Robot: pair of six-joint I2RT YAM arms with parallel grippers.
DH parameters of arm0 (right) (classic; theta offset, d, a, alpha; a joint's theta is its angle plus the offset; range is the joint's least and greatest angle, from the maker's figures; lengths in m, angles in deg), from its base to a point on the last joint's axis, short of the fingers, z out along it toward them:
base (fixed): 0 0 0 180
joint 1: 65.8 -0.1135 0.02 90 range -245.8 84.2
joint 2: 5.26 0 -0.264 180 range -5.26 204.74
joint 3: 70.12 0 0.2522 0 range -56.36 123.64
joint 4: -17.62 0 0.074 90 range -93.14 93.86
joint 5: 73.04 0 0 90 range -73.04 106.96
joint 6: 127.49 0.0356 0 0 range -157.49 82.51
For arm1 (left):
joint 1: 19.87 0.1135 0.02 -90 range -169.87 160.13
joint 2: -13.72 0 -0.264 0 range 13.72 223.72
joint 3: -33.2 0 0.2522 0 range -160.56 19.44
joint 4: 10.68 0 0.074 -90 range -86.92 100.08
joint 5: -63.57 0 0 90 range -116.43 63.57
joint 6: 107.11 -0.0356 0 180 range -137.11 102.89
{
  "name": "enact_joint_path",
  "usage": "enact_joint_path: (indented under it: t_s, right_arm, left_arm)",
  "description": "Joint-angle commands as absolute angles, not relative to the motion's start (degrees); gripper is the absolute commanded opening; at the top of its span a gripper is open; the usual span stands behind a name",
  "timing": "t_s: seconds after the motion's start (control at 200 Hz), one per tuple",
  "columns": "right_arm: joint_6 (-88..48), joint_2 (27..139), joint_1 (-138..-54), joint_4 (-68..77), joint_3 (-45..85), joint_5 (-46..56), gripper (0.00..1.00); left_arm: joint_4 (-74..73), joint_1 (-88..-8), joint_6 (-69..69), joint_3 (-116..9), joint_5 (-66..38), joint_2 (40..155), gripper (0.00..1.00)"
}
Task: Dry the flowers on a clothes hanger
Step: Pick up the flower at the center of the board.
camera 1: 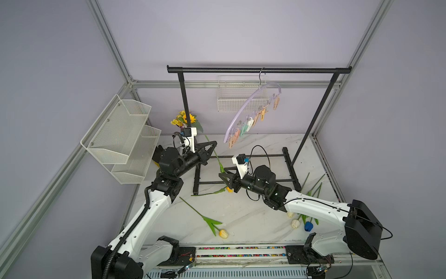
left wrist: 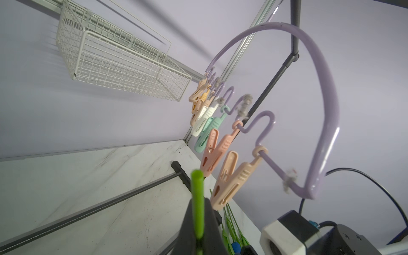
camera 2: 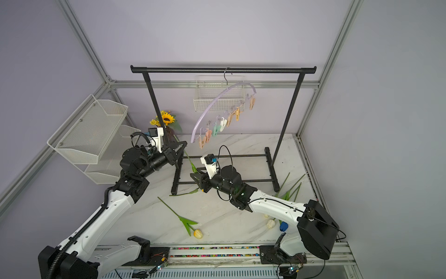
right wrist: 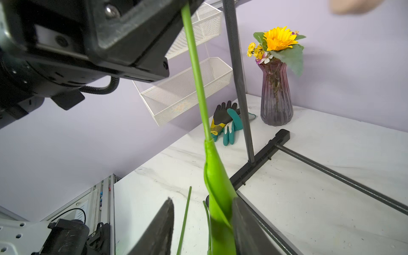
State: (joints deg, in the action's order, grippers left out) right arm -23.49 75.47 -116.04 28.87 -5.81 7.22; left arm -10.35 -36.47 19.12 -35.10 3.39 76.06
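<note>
The lilac clothes hanger [camera 1: 243, 108] [camera 2: 217, 101] hangs tilted from the black rack, with pastel clips in a row. My left gripper [camera 1: 213, 145] [left wrist: 198, 205] is shut on the upper end of a tulip's green stem [left wrist: 197, 189], close below the lowest peach clip [left wrist: 229, 181]. The stem slants down to my right gripper [camera 1: 223, 177] [right wrist: 203, 201], whose jaws stand apart; the tulip's leaf [right wrist: 217, 181] leans on one finger. An orange head [camera 1: 229, 189] shows just below that gripper. More flowers lie on the table: a pale yellow one [camera 1: 223, 233], and white [camera 1: 295, 223] and blue [camera 1: 308, 226] ones at right.
The black garment rack [camera 1: 258, 70] spans the back, its base bars [camera 1: 243, 156] on the marble table. A white wire basket [camera 1: 241, 101] hangs on the back wall, mesh shelves [camera 1: 120, 135] at left. A sunflower vase [right wrist: 276, 97] and gloves [right wrist: 227, 123] sit behind the left post.
</note>
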Motion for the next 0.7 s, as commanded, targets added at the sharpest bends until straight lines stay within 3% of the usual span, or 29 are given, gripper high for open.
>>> enact_joint_path:
  t_s: [0.0, 0.45, 0.695]
  right_arm:
    - [-24.1, 73.8, -115.9, 30.3, -4.7, 6.9, 0.47]
    - [-24.7, 71.8, -115.8, 30.7, -1.9, 6.4, 0.50]
    - [-24.8, 73.0, -115.8, 31.2, -1.0, 5.7, 0.26]
  left_arm:
    - [-8.7, -37.4, 17.8, -37.2, 3.1, 73.8, 0.00]
    - [-6.0, -40.6, 16.0, -38.1, 4.3, 72.9, 0.00]
    - [-4.9, -41.4, 14.9, -37.4, 4.7, 73.0, 0.00]
